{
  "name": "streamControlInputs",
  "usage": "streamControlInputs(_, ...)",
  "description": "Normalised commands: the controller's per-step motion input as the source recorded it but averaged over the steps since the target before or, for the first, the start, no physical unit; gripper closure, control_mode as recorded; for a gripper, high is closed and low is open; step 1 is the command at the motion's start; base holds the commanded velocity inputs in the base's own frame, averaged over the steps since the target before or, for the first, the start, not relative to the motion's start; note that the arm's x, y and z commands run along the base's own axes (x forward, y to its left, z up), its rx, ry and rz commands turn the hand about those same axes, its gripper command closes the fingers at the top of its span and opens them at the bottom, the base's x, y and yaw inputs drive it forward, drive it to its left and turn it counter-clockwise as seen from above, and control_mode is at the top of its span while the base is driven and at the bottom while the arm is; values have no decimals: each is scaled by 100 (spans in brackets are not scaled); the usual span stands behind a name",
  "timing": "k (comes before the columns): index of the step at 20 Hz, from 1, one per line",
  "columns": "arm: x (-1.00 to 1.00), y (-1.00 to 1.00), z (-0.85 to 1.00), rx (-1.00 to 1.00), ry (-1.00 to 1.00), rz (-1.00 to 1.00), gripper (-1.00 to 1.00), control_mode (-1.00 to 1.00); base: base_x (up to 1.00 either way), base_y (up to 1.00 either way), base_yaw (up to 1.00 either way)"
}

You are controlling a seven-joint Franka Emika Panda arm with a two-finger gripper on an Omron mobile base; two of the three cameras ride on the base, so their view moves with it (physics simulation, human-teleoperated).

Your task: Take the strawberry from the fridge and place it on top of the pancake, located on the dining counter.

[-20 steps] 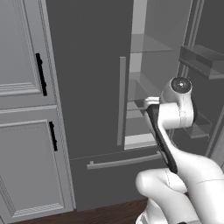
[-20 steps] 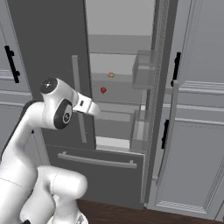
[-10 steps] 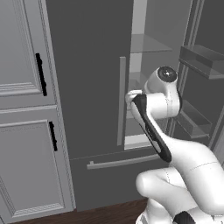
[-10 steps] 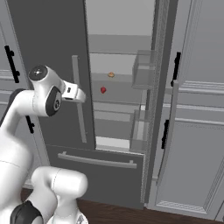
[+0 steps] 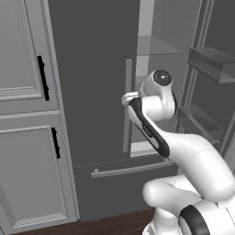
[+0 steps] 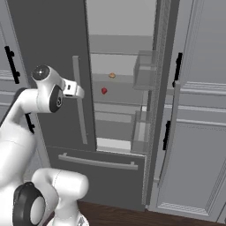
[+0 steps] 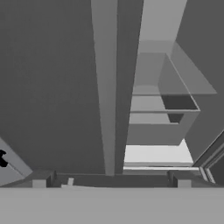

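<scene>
The strawberry, a tiny red berry, lies on a glass shelf inside the fridge, whose right door stands open. The left door is closed, and its long bar handle runs up the middle of the hand view. My gripper is open in front of that handle, fingertips wide apart and empty. The wrist is left of the strawberry, well short of the shelf. The pancake and the dining counter are out of view.
A small tan-orange item sits on the same shelf as the strawberry, farther back. Bins on the open right door flank the opening. The bottom drawer's bar handle lies below. Light grey cabinets stand at left and also at right.
The arm has swung left and up, carrying the hand from in front of the open compartment to the closed left door's handle. The gripper stays open. The strawberry has not moved.
</scene>
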Motion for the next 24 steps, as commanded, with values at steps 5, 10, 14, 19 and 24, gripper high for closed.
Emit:
streamControlInputs(5, 55, 18, -4, 0, 0, 0, -100, -100, 0, 0, 0)
streamControlInputs(10, 52, 2, -13, 0, 0, 0, -100, -100, 0, 0, 0)
streamControlInputs(14, 46, 0, -20, 0, 0, 0, -100, -100, 0, 0, 0)
streamControlInputs(19, 55, 0, -20, 0, 0, 0, -100, -100, 0, 0, 0)
streamControlInputs(24, 57, 2, -14, 0, 0, 0, -100, -100, 0, 0, 0)
